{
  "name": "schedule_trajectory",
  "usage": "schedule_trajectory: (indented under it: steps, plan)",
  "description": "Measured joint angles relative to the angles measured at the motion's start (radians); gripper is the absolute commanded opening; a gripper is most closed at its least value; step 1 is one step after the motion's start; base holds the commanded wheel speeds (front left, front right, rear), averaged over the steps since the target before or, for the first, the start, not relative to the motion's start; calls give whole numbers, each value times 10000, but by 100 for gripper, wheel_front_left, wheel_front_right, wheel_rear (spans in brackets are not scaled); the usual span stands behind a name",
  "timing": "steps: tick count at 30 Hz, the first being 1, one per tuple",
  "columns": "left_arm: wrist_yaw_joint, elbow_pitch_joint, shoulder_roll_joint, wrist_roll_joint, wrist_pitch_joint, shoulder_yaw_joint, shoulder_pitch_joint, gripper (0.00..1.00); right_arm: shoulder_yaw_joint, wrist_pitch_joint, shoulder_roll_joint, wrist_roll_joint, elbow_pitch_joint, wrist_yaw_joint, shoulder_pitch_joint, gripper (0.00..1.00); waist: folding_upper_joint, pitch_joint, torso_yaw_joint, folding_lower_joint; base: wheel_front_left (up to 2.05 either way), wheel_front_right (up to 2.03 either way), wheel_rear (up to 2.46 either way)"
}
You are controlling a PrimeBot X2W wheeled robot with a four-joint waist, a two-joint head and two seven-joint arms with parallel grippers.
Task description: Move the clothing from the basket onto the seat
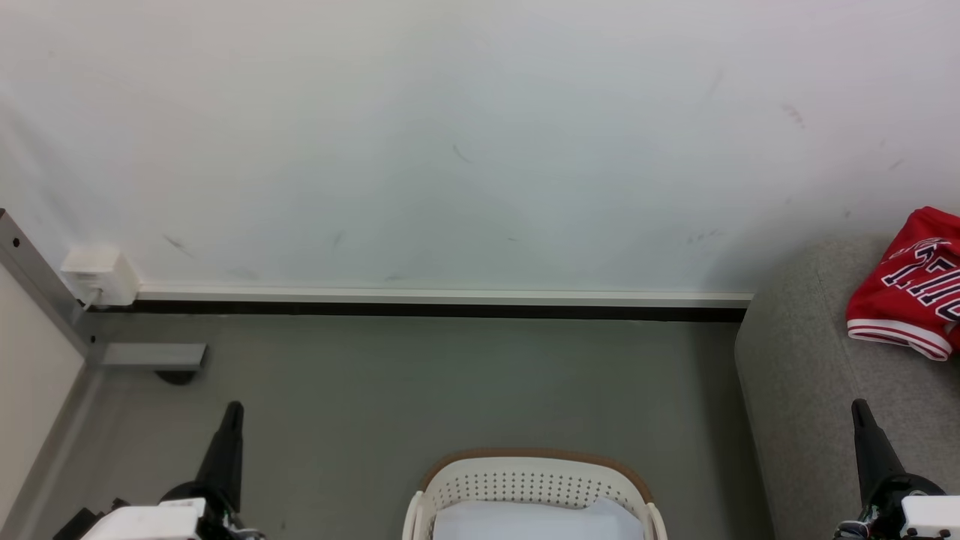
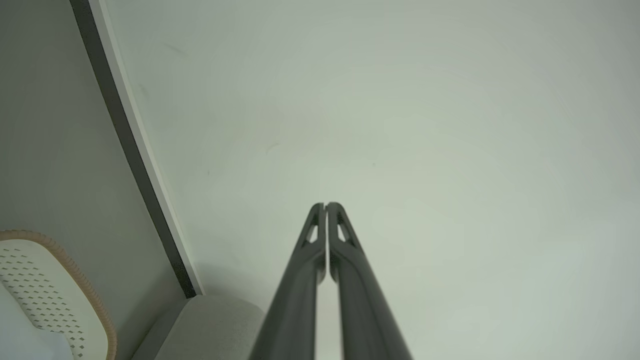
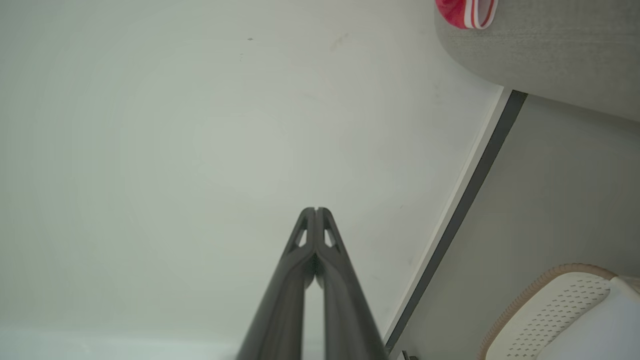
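Near left, the left gripper [image 1: 233,411] points up over the grey floor [image 1: 450,375], its jaws pressed together and holding nothing. Between the two grippers, at the near edge, sits the basket [image 1: 532,480] with something pale inside it. Right of it, the right gripper [image 1: 859,406] also has its jaws closed and empty, in front of the seat [image 1: 795,360]. Red clothing [image 1: 904,292] lies on the seat, far right.
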Motion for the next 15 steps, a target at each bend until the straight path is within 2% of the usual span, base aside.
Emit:
schedule_trajectory:
  steps: [15]
  plan:
    - [-44,-4,-10,-253,82,35,-40,0,-92,88,44,330,-31,0,-3,0,0,19,34,0,0,0,0]
